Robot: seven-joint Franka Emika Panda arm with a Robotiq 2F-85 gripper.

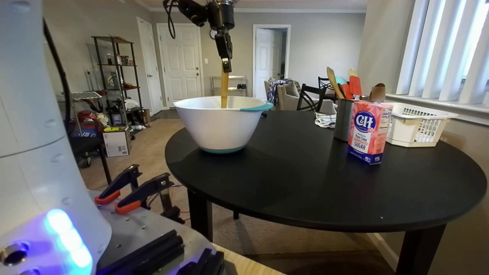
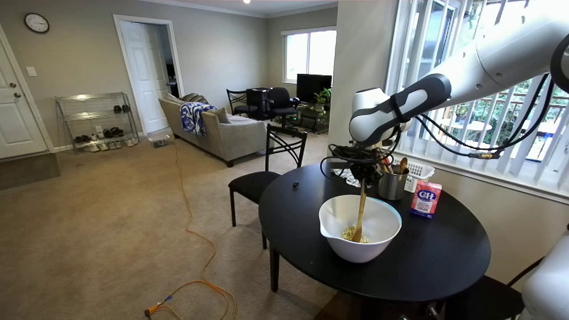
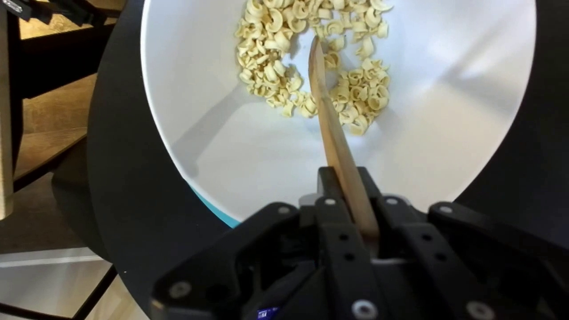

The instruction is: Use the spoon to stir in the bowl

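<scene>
The light wooden spoon (image 3: 331, 126) is held by its handle between the two fingers of my gripper (image 3: 347, 178). In both exterior views my gripper (image 1: 227, 65) (image 2: 362, 174) is above the bowl, and the spoon (image 1: 224, 89) (image 2: 362, 206) points down into it, slightly tilted. The white bowl (image 1: 219, 128) (image 2: 355, 254) with teal trim stands upright on the table. In the wrist view the bowl (image 3: 249, 155) holds small pale curled pasta pieces (image 3: 264, 58). The spoon's lower end is among them, beside a bare patch of bottom. The bowl's far part is cut off.
The round black table (image 1: 282, 183) carries a pink sugar carton (image 1: 367, 131), a metal utensil holder (image 1: 342, 120), a white slatted basket (image 1: 414, 131) and a striped cloth (image 1: 325, 120) on the window side. The bowl stands close to the table edge. A black chair (image 2: 253, 184) stands alongside.
</scene>
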